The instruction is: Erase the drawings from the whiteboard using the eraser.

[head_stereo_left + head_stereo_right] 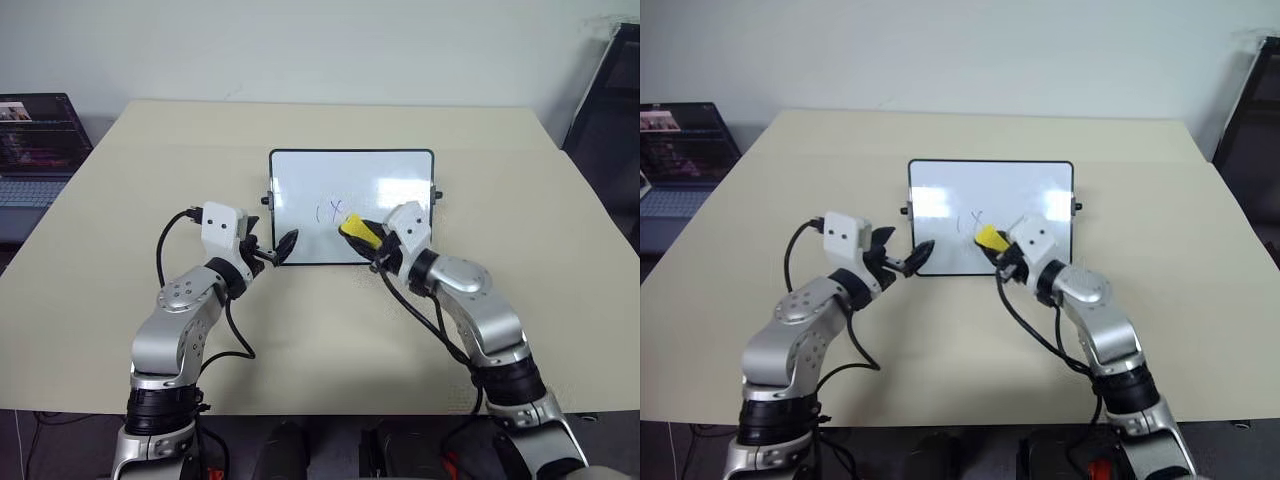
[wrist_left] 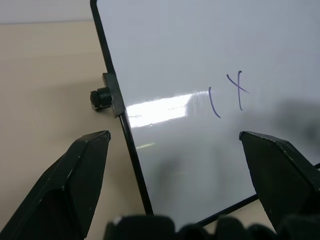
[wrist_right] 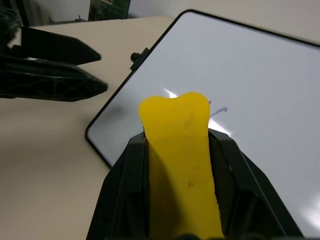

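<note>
Beige and matte, our table (image 1: pixel 330 320) carries the whiteboard (image 1: pixel 352 175) near its middle, below a pale wall. Our right gripper (image 1: pixel 372 243) pinches the yellow eraser (image 1: pixel 358 230) over the board's lower edge, just beside the drawings (image 1: pixel 331 211). Our left gripper (image 1: pixel 278 248) stands wide open at the board's lower left corner. A laptop (image 1: pixel 38 140) sits off the table's far left corner.

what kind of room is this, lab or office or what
Probably an office or a small lab: a plain beige table against a bare pale wall, an open laptop on a side desk, and a small whiteboard standing upright.
</note>
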Available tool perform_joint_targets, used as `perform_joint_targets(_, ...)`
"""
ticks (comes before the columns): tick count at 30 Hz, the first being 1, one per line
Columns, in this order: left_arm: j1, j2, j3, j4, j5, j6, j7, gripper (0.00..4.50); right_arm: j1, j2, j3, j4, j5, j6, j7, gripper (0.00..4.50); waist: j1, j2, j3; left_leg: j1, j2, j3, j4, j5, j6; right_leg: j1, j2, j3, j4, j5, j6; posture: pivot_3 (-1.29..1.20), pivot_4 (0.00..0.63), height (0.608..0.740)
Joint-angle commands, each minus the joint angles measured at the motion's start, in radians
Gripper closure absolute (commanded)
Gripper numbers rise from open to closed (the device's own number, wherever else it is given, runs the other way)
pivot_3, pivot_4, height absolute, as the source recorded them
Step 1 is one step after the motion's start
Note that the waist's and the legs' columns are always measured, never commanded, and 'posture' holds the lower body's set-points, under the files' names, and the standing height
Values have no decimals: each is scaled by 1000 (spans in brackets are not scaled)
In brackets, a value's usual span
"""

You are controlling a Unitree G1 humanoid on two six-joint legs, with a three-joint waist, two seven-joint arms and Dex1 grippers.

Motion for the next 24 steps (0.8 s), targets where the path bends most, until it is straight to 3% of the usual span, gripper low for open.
perform_joint_targets(1, 2, 8, 16, -58, -12, 7, 11, 0, -85, -13, 31, 89, -80, -100, -31, 3255, 2, 0, 0, 0, 0, 0, 0, 0, 0, 0, 0, 0, 0, 0, 0, 0, 150, 740)
perform_joint_targets(13, 10, 25, 0, -48, 3, -2, 6, 0, -410, 41, 92, 635, -209, -301, -39, 3255, 1, 0, 0, 0, 1, 1, -1, 0, 0, -1, 0, 0, -1, 0, 0, 0, 150, 740)
perform_joint_targets(24, 34, 33, -10, -46, 10, -21, -13, 0, -332, -68, 206, 575, -303, -307, 148, 3273, 3, 0, 0, 1, 0, 0, 1, 0, 0, 0, -1, 0, 1, 0, 0, 0, 150, 740)
